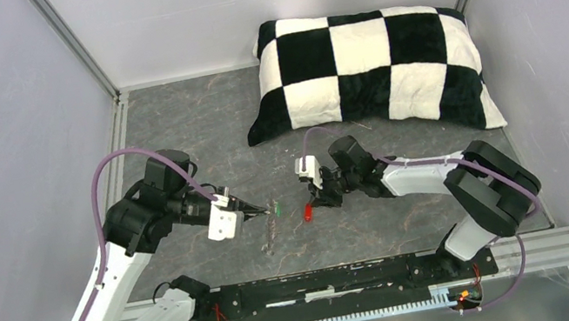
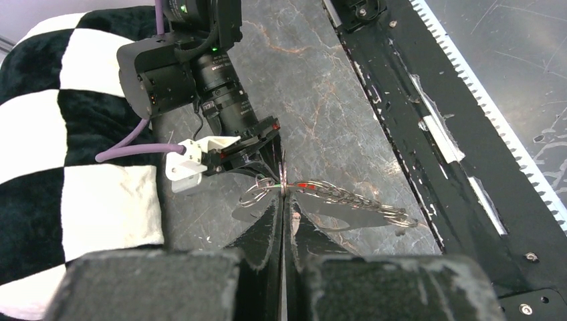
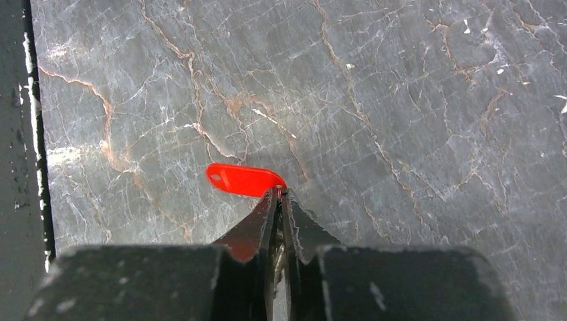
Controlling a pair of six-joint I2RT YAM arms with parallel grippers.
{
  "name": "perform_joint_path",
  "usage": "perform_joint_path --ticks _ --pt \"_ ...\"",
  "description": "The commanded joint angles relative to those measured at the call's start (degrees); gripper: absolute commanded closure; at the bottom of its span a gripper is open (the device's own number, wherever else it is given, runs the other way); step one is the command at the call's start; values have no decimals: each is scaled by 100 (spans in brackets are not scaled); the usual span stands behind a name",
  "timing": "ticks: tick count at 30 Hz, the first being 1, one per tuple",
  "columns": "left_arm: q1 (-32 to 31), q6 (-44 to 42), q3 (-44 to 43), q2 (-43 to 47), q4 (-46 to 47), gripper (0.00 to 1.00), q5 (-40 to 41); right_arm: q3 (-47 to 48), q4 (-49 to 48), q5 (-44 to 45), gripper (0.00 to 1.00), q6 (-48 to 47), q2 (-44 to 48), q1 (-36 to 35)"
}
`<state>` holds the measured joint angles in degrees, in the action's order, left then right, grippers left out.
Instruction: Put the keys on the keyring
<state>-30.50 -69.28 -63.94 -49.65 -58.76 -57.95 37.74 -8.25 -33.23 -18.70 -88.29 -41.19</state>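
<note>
My right gripper [image 3: 281, 195] is pinched on the red key [image 3: 244, 180], held above the marbled table [image 3: 401, 100]. My left gripper [image 2: 284, 200] is clamped on the keyring [image 2: 348, 198], whose wire trails toward the front over the table. The green key [image 1: 278, 209] sits at the left fingertips. Both grippers are near each other. 1 checkered pillow [image 1: 370, 66] lies behind.

Left arm [image 1: 104, 285] rises from base at lower left, elbow bent, forearm reaching right toward centre. Left gripper [image 1: 262, 210] held low, fingers pressed together. Right arm [image 1: 467, 190] rises from lower right, folds back left, wrist angled down. Right gripper [image 1: 317, 203] faces left one, near but apart, fingers [image 3: 257, 227] closed.
</note>
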Motion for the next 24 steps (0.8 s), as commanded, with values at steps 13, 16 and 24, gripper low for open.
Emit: perform_joint_path --ticks 13,16,24 --pt "9 35 -296 77 5 98 75 -16 -511 769 46 -391 575 -40" --pt "9 157 -331 90 10 98 87 -585 -1002 916 2 -509 1214 30" --pt "9 801 -595 -214 -12 98 228 -300 -1560 625 2 1363 1654 610"
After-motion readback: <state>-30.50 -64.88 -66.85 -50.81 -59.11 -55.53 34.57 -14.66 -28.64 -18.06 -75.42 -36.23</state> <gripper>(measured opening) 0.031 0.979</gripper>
